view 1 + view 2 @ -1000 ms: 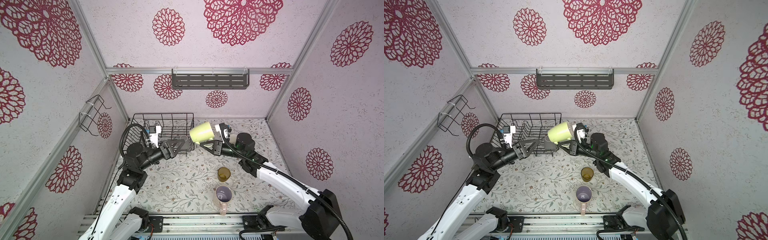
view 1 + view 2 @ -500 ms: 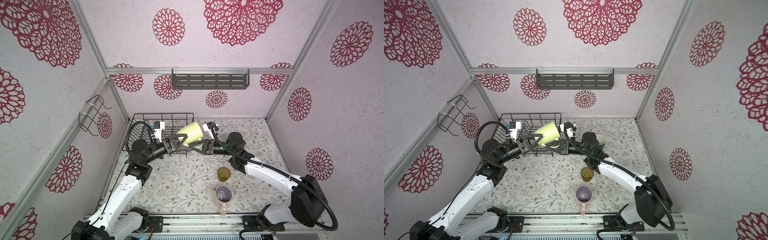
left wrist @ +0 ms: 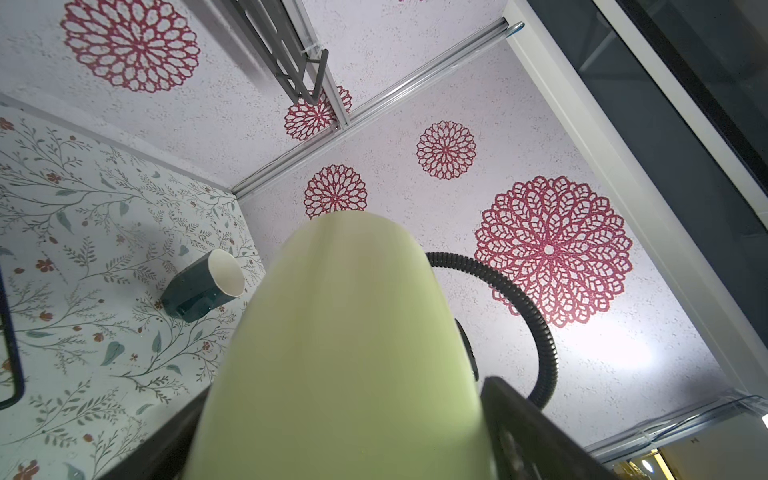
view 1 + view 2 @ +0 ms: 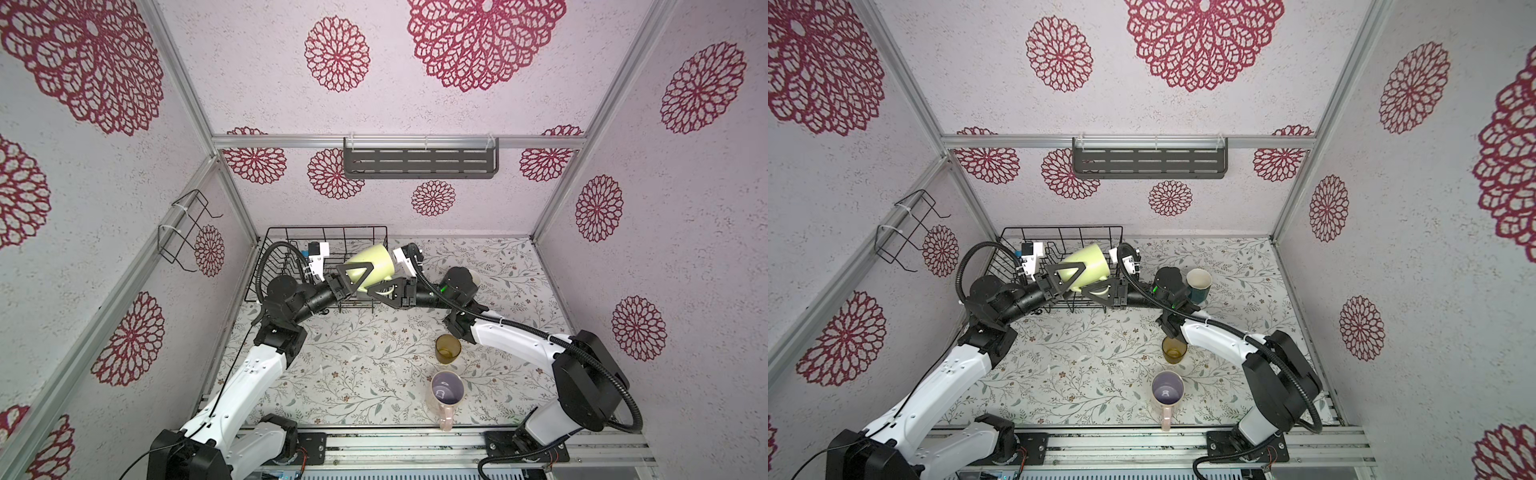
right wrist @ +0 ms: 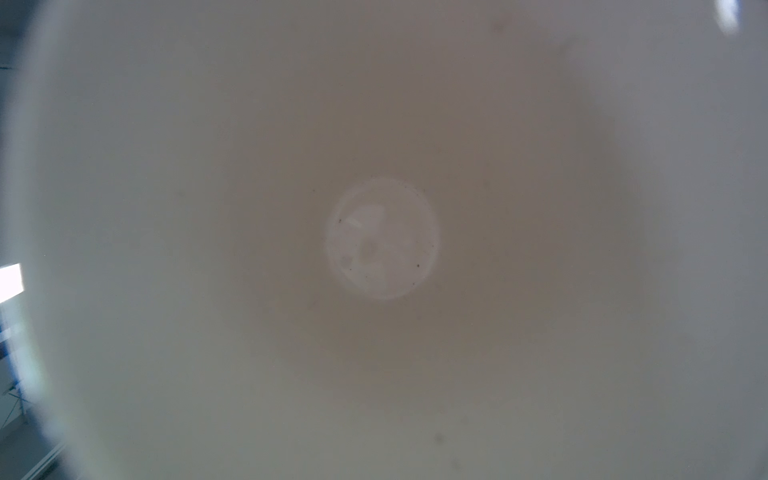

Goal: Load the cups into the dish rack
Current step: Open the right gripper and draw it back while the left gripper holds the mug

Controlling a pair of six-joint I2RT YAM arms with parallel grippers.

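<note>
We've got the pale yellow-green mug (image 4: pixel 377 261) tipped on its side in the air, over the right side of the dish rack (image 4: pixel 328 227). The right gripper (image 4: pixel 376 291) is pinched narrow on its mouth end. The left gripper (image 4: pixel 361 276) has its jaws wide around the body, but we can't tell if they're touching it.

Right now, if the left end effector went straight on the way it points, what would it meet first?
The green mug: it sits between the left end effector's fingers, held by the right end effector. Contact unclear.
</note>
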